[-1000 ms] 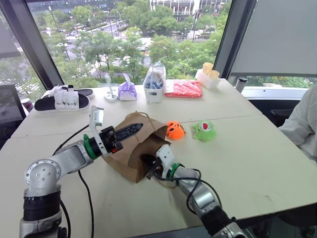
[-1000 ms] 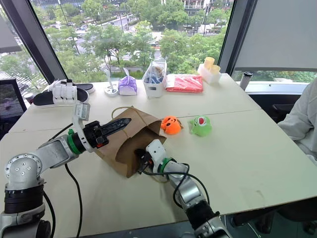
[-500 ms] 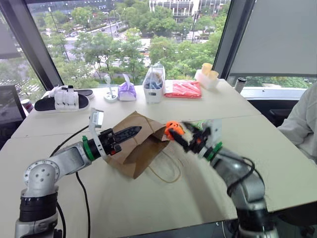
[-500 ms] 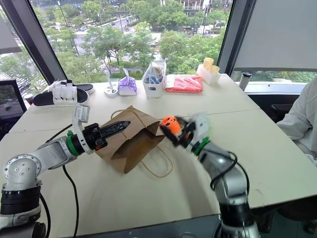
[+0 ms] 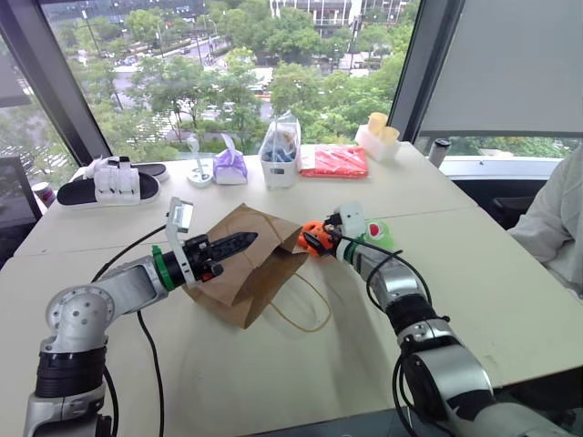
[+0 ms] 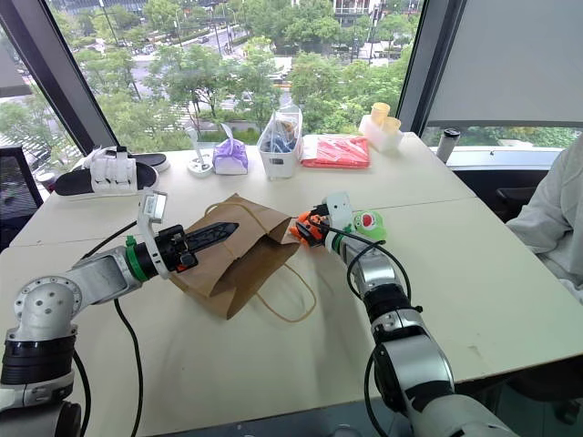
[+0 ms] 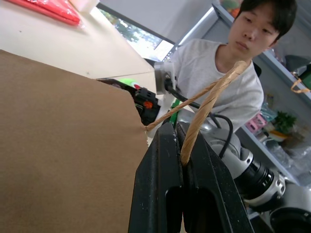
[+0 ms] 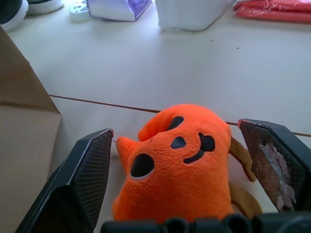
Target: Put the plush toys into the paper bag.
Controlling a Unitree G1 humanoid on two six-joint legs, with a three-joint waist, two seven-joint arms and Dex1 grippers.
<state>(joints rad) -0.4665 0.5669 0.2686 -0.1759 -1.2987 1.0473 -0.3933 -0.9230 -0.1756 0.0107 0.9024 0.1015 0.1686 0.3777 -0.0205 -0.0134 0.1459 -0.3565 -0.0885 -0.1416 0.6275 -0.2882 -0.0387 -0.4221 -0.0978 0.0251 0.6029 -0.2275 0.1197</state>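
Right claw [image 8: 180, 160] moved, now spread around orange toy [image 8: 182, 160].

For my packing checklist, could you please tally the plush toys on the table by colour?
Orange plush toy: 1
Green plush toy: 1
Total: 2

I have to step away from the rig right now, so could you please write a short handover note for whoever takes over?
Left gripper: shut on a handle of the paper bag, which lies on the table with its mouth facing the toys.
Right gripper: open, fingers on either side of the orange toy, not yet closed on it.
Green toy: on the table just beyond the orange one.
Done: no toy seen going into the bag yet.
Left: grasp the orange toy, put it in the bag, then the green one.
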